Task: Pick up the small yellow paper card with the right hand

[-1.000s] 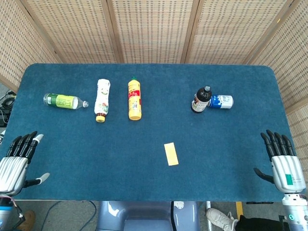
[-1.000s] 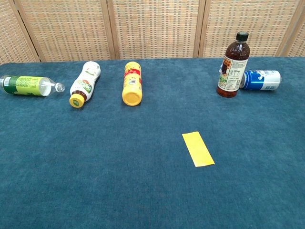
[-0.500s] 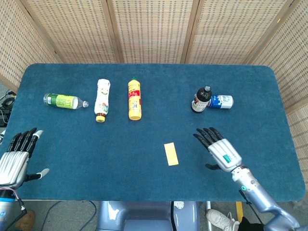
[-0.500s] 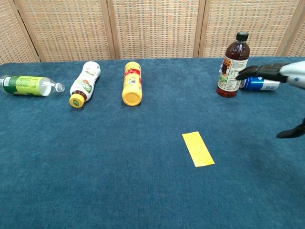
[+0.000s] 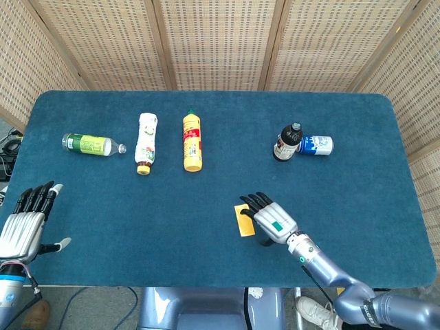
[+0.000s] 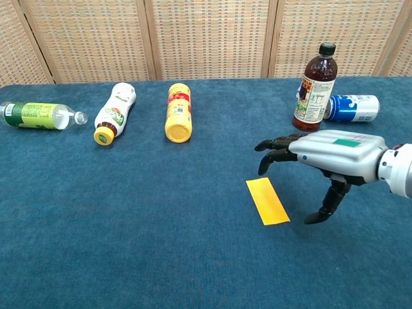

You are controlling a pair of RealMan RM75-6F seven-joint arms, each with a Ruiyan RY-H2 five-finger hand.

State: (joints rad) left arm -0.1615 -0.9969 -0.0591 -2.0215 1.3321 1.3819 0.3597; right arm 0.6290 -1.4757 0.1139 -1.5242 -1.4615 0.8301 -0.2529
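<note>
The small yellow paper card (image 5: 243, 220) (image 6: 267, 201) lies flat on the blue table, near the front middle. My right hand (image 5: 271, 220) (image 6: 322, 156) hovers just to the card's right, palm down. Its fingers are spread above the card's far end and its thumb hangs down to the card's right. It holds nothing, and the card lies untouched. My left hand (image 5: 26, 220) stays over the table's front left corner, fingers spread and empty; the chest view does not show it.
A green bottle (image 5: 92, 144), a white bottle (image 5: 146, 142) and a yellow bottle (image 5: 192, 141) lie at the back left. A dark brown bottle (image 5: 287, 142) stands upright at the back right, against a lying blue can (image 5: 315, 145). A wicker screen stands behind the table.
My right hand has swept from the table's front right corner leftward to the card's right side. The left hand has barely shifted. The card has not moved.
</note>
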